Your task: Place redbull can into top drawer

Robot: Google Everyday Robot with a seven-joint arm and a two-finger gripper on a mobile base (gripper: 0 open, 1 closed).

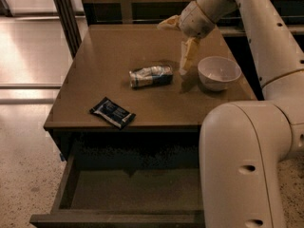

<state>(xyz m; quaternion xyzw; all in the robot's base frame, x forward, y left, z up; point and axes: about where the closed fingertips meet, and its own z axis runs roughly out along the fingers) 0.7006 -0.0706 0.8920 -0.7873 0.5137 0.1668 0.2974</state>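
A Google Everyday Robot's gripper is hanging just above the brown wooden table, pointing down between the redbull can and a white bowl — it is spread wide open. The can is lying on its side near the table's middle, the gripper at its 2 o'clock and apart from it. A black-and-blue snack packet is lying at the can's 7 o'clock. Below the table's front edge, at 6 o'clock, the top drawer is standing pulled open, while the robot's white arm is covering its right end.
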